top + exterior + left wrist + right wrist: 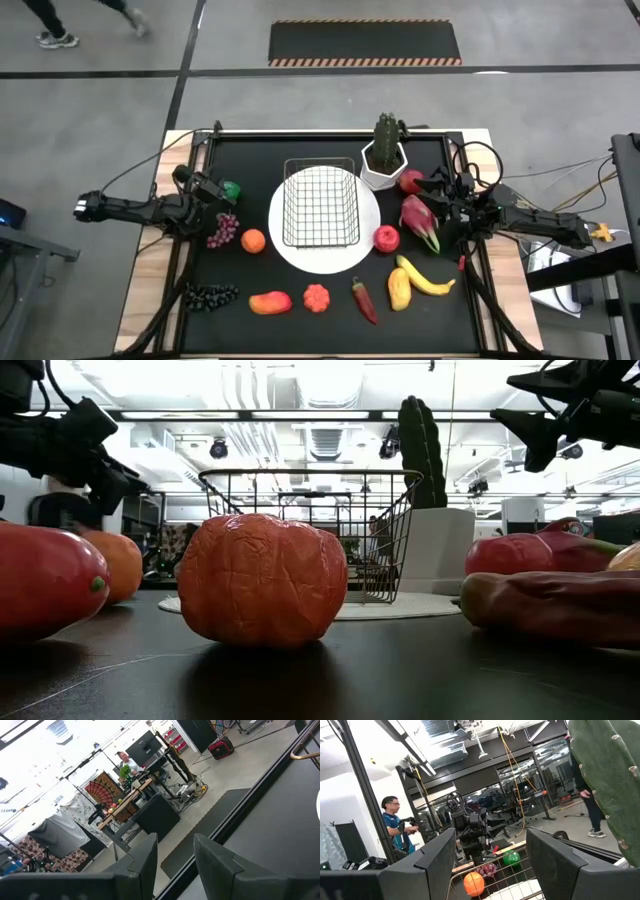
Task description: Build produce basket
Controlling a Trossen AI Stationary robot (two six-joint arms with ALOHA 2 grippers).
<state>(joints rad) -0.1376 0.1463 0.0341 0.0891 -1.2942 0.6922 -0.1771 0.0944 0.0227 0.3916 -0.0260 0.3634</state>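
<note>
The wire basket (pixel 320 205) stands empty on a round white plate (pixel 325 260) at the table's middle. Produce lies around it on the black mat. A green piece (pixel 232 190), purple grapes (pixel 222 230) and an orange (pixel 253 241) are to the left. A red apple (pixel 386 238), a dragonfruit (pixel 420 222) and bananas (pixel 420 280) are to the right. A mango (pixel 270 302), a ribbed orange-red fruit (pixel 262 578) and a chili (pixel 365 300) lie near the front. My left gripper (pixel 212 192) hovers open beside the green piece. My right gripper (pixel 492 865) hovers open above the dragonfruit.
A green cactus in a white pot (pixel 383 160) stands just behind the basket's right corner, close to my right gripper. Dark grapes (pixel 210 295) lie at the front left. Another red apple (pixel 411 181) sits beside the pot. Cables run along both table sides.
</note>
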